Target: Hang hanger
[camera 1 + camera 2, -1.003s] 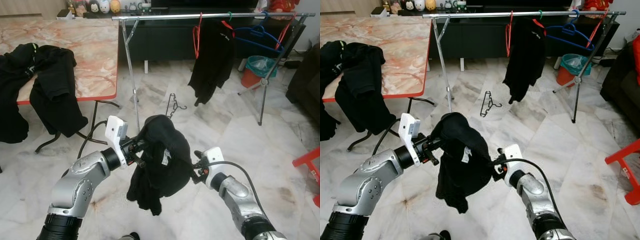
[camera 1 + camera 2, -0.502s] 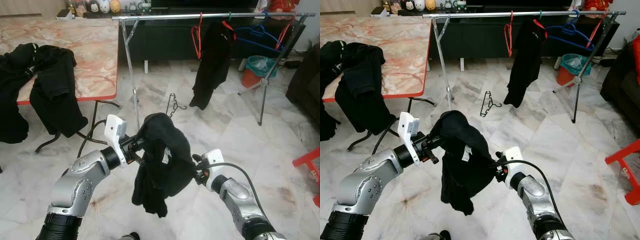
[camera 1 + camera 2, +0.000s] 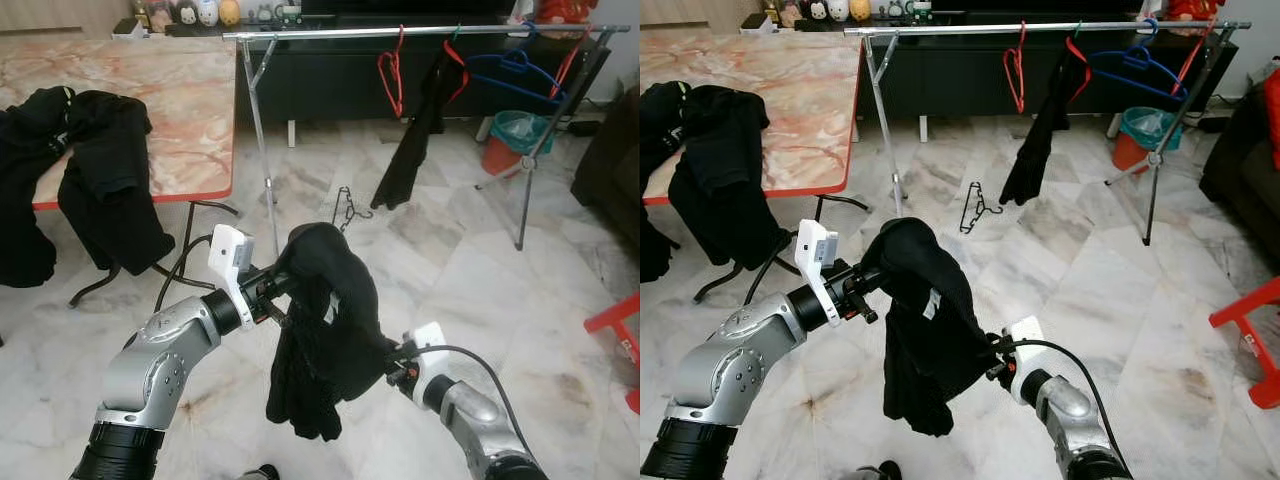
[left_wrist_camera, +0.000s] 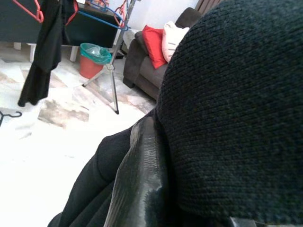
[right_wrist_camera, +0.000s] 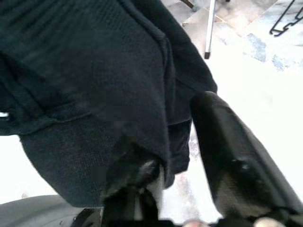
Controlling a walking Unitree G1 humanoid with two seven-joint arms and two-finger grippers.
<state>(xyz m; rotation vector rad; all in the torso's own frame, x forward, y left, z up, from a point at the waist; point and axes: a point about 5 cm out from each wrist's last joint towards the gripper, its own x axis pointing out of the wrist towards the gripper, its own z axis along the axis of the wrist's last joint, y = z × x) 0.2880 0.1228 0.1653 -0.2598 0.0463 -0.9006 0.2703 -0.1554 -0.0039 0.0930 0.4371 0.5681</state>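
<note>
Two robot hands are holding up a black garment in front of a clothes rail.

Head views: the left hand is carrying the black garment draped over it; its grip is hidden, so I cannot tell. The right hand is touching the cloth's right side. A black hanger is lying on the floor beyond, beneath the rail.
Left wrist view: knit fabric is covering one black finger.
Right wrist view: the fingers are spreading apart, with cloth lying between them.

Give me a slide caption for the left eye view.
Both arms hold a black garment up, facing a clothes rail with hangers; a loose hanger lies on the floor.
</note>
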